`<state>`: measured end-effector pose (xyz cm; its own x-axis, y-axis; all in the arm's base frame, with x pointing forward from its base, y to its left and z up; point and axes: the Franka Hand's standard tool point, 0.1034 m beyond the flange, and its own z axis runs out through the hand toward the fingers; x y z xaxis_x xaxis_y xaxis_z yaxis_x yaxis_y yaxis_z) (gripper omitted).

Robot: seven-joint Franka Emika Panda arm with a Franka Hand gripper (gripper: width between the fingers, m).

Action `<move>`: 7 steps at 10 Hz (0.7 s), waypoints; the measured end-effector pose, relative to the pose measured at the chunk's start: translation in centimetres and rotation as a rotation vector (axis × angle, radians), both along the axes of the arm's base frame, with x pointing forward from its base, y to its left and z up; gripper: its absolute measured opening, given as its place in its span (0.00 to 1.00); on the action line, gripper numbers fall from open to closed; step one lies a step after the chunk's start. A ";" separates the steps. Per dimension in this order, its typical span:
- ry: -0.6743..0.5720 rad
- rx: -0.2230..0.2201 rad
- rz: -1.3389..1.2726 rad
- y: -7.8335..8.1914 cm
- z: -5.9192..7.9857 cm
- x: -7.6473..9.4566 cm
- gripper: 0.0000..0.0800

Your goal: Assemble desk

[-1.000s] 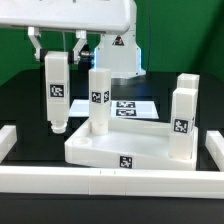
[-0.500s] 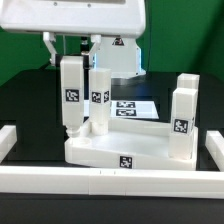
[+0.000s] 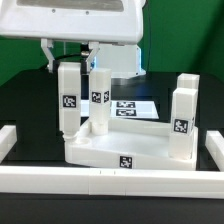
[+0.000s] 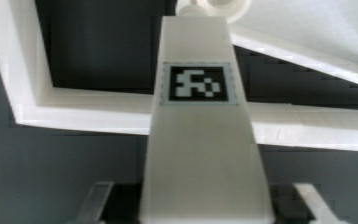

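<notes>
Hanging upright over the tabletop's (image 3: 115, 148) corner at the exterior view's left, the held leg (image 3: 69, 100) has its lower end just above that corner. The hand (image 3: 68, 62) is clamped on the leg's top. Three more legs (image 3: 99, 98) stand on the tabletop, which lies on the black counter (image 3: 25, 105) before the marker board (image 3: 138, 107).

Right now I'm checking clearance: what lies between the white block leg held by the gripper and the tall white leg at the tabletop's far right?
In the exterior view, another upright leg stands right beside the held leg; then bare tabletop up to the right leg.
</notes>
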<state>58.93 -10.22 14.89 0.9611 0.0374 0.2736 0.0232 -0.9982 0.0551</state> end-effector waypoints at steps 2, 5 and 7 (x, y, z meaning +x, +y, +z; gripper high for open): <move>0.004 0.003 -0.007 0.6 -0.5 -0.8 0.37; -0.014 -0.008 0.001 1.1 -0.7 -1.0 0.37; -0.017 -0.010 0.003 1.2 -0.7 -0.9 0.37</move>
